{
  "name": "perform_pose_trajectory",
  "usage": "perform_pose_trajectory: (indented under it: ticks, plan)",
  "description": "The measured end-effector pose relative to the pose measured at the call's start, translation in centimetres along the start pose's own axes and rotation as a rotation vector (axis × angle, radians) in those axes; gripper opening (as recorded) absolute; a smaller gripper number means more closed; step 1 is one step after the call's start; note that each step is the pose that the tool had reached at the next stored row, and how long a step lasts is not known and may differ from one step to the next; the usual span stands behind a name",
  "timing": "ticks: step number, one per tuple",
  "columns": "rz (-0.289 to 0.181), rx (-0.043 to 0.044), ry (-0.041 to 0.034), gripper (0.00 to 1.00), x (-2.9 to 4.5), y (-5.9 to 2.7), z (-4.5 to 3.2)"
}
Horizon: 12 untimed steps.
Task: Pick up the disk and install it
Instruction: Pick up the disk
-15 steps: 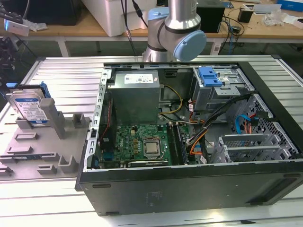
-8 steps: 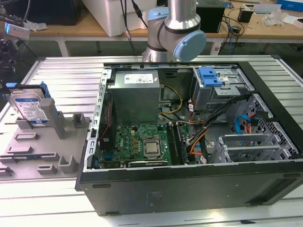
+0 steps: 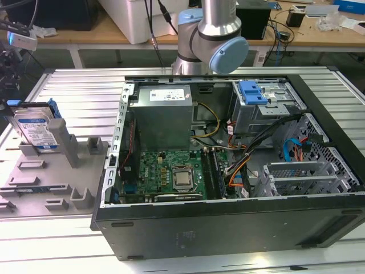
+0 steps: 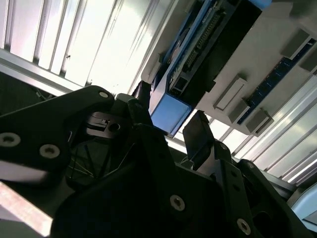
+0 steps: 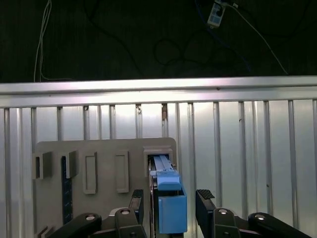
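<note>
The disk (image 3: 35, 130), a silver drive with a white-and-blue label in a blue bracket, stands on edge in a slot of the grey holder (image 3: 54, 177) at the exterior view's left. In both wrist views my gripper (image 5: 171, 198) (image 4: 171, 121) is open and straddles the disk's blue end (image 5: 172, 210) (image 4: 170, 113). One black finger (image 5: 137, 201) and the other finger (image 5: 205, 201) stand on either side of it, each with a small gap. Nothing is held.
The open computer case (image 3: 228, 228) lies on the slatted metal table (image 3: 80, 91), with a grey power supply (image 3: 162, 114), motherboard (image 3: 171, 171) and a silver drive cage with a blue clip (image 3: 254, 94). The arm's base (image 3: 211, 40) stands behind the case.
</note>
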<state>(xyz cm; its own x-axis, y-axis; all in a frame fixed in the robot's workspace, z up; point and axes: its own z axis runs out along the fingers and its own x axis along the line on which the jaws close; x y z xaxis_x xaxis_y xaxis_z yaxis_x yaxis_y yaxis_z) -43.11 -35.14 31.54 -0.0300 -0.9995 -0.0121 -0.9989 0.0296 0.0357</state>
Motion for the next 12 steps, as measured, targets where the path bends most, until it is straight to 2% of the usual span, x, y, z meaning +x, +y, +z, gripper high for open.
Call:
perform_pose_trajectory:
  ticks: [4, 6, 12]
  plan:
    - [-0.003, 0.0000, 0.0001, 0.54, 0.01, 0.03, 0.38]
    - [-0.013, -0.0003, 0.0020, 0.54, 0.02, 0.04, 1.16]
    - [-0.014, -0.0003, 0.0021, 0.54, 0.01, -0.19, 1.31]
